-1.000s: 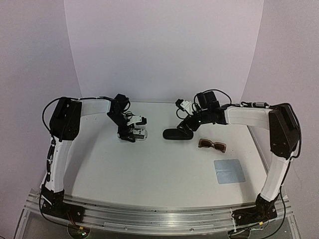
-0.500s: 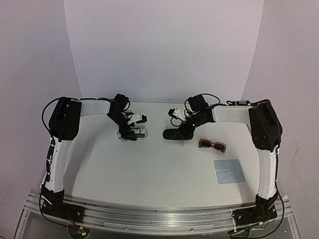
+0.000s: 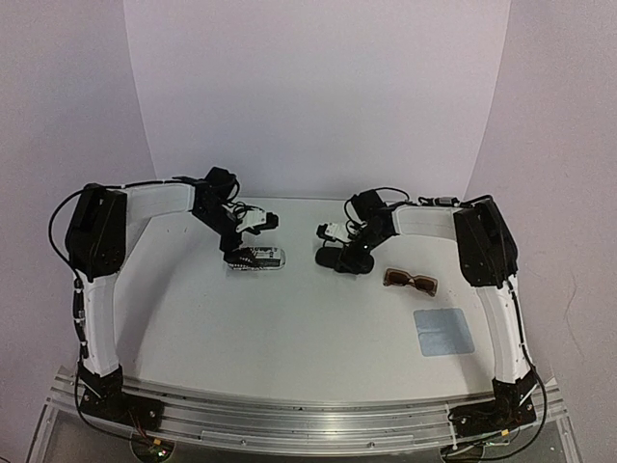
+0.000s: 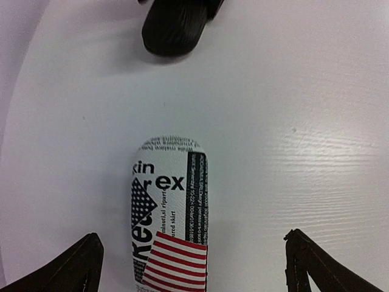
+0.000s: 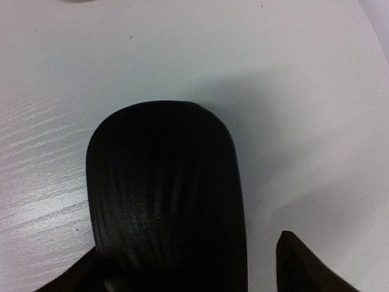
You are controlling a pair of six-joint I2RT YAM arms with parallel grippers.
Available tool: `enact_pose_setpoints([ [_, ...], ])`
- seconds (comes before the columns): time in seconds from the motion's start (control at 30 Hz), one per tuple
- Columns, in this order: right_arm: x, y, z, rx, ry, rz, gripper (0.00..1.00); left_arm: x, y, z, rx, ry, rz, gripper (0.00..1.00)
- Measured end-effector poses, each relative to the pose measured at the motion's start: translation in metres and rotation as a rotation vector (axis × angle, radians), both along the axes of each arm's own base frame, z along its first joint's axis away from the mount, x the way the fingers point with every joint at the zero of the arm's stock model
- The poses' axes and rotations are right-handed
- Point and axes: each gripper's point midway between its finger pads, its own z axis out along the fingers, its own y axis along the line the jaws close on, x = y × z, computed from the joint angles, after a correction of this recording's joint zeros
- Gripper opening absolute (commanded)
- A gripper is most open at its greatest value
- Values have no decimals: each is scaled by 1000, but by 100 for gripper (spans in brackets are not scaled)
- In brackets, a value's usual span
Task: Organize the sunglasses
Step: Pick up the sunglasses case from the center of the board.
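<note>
Right gripper (image 5: 194, 267) astride black case (image 5: 164, 182) — brown sunglasses (image 3: 410, 281) only overhead

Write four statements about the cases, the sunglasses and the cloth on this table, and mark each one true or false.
1. The brown sunglasses lie bare on the table, outside any case. True.
2. The left gripper is clamped on the printed case. False: its fingers stand wide on either side of the case, clear of it.
3. The black case lies between the fingers of the right gripper. True.
4. The blue cloth lies under the brown sunglasses. False: it lies apart from them, nearer the arm bases.
</note>
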Motion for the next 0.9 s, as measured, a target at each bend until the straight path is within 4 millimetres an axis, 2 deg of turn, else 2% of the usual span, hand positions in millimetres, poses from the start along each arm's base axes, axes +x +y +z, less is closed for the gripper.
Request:
enact_pose_setpoints([
  [0.1,-5,0,-2,-4,14,26,41,-20,-4,54,-121,-30,-28,99],
  [0.27,-10,7,2,43,52,29,25,-62,-7,128,-354,-16,-16,100],
  [0.37,-24,19,14,137,132,25,23,-86,-5,152,-478,45,32,100],
  [0.4,-28,26,27,189,155,15,23,-92,-5,158,-518,72,52,100],
  [0.47,-33,41,59,297,182,-8,23,-103,-3,167,-605,122,97,100],
  [0.57,-47,70,138,522,130,-13,20,-119,0,179,-717,189,134,100],
  [0.7,-102,111,267,871,35,73,17,-133,2,199,-867,232,136,100],
  [0.77,-133,131,319,1004,-4,151,17,-134,1,211,-929,256,133,100],
  [0.83,-160,146,348,1087,-14,222,17,-135,1,227,-987,278,125,100],
  [0.9,-183,160,360,1132,6,278,16,-141,1,244,-1032,308,94,100],
])
